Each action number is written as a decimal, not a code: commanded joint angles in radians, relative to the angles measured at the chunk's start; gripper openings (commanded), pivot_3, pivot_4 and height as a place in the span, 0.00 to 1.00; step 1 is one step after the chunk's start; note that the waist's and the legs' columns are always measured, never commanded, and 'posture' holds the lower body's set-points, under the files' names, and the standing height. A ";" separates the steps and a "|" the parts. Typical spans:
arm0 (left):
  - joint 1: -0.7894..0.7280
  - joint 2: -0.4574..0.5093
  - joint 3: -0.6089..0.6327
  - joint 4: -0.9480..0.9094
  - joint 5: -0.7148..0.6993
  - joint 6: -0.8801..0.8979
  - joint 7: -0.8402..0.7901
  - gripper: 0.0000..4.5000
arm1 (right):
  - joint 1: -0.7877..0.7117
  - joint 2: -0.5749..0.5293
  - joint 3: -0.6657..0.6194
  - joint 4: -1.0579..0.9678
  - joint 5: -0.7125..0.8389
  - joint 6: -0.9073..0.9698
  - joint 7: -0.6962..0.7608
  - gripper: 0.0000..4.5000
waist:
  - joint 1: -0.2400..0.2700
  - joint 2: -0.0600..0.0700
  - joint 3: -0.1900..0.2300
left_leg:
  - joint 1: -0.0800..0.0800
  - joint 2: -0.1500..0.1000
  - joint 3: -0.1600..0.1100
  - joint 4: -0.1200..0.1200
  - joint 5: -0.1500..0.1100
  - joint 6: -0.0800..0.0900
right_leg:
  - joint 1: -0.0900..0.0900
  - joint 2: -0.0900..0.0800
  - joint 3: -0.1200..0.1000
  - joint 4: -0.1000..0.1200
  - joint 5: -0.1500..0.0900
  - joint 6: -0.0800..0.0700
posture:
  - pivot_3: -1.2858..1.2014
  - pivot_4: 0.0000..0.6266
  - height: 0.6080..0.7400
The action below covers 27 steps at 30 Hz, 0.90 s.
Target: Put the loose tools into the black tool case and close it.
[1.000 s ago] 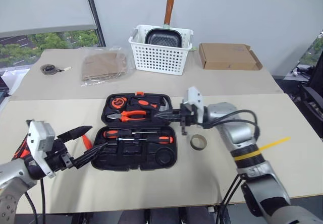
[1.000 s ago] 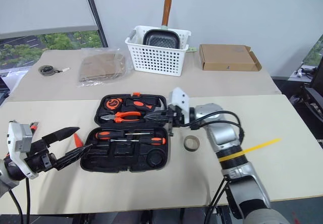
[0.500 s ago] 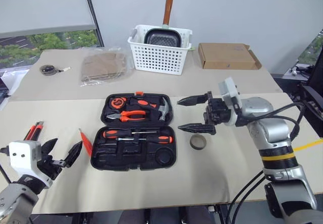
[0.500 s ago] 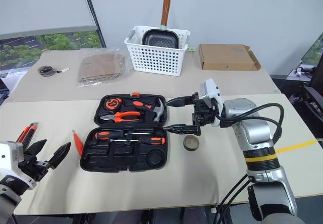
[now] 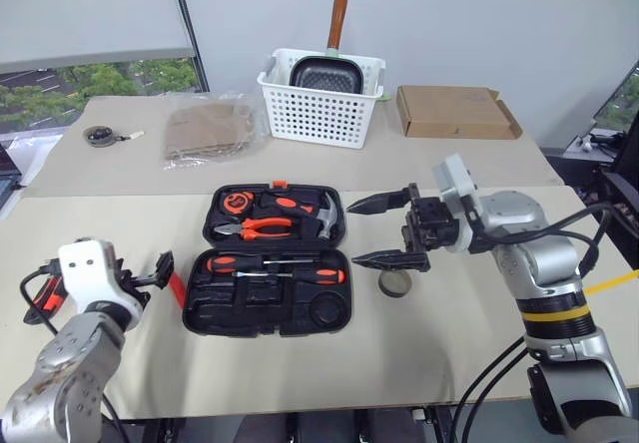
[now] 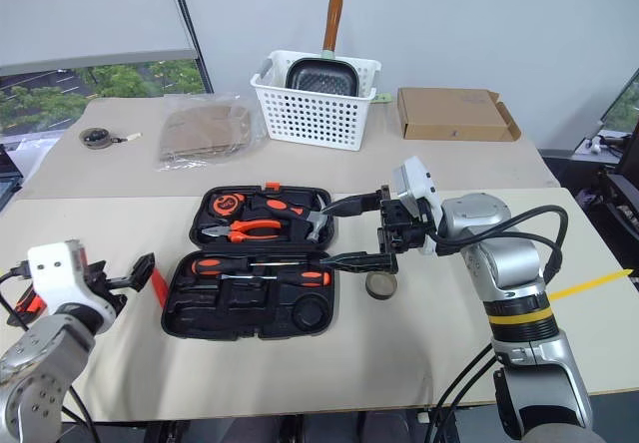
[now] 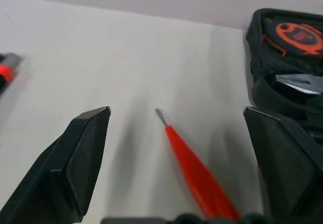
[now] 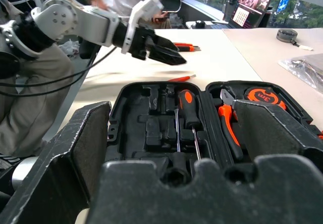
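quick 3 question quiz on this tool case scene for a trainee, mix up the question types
1. True or false: the black tool case lies open.
2. Which loose tool lies between the left gripper fingers? A tape ring, B small orange flat tool, C utility knife.
3. What lies on the table just under the right gripper?

Key: 1 true. 2 B. 3 the small tape ring.

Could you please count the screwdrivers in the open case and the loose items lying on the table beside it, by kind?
Screwdrivers, in the case: 2
Utility knife, loose: 1
Orange flat tool, loose: 1
Tape ring, loose: 1
Total: 5
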 commanded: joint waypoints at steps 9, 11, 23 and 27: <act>-0.128 -0.034 -0.057 0.087 0.102 0.250 0.149 1.00 | -0.016 -0.014 -0.026 -0.038 0.016 -0.008 -0.015 0.99 | -0.001 -0.001 0.000 | 0.000 0.000 0.000 0.000 0.000 0.000 | 0.000 0.001 0.000 0.000 0.000 0.000 | 0.52 0.24 0.70; -0.137 -0.047 -0.063 0.095 0.125 0.286 0.171 1.00 | -0.012 -0.015 -0.029 -0.045 0.017 -0.008 -0.021 0.99 | -0.001 -0.001 0.000 | 0.000 0.000 0.000 0.000 0.000 0.000 | 0.000 0.001 0.001 0.000 0.000 0.000 | 0.52 0.24 0.70; -0.195 -0.209 0.002 0.048 0.216 0.401 0.244 0.45 | 0.003 -0.018 -0.029 -0.064 0.026 -0.010 -0.031 1.00 | 0.002 -0.001 0.000 | 0.002 0.000 0.001 0.000 0.000 -0.002 | 0.001 -0.001 0.001 0.001 0.000 0.001 | 0.52 0.24 0.70; -0.186 -0.234 0.031 0.028 0.254 0.400 0.250 0.11 | 0.008 -0.026 -0.035 -0.066 0.047 0.011 -0.013 1.00 | 0.002 -0.001 0.000 | 0.002 0.000 0.001 0.000 0.000 -0.001 | 0.001 -0.001 0.001 0.001 0.000 0.001 | 0.52 0.24 0.70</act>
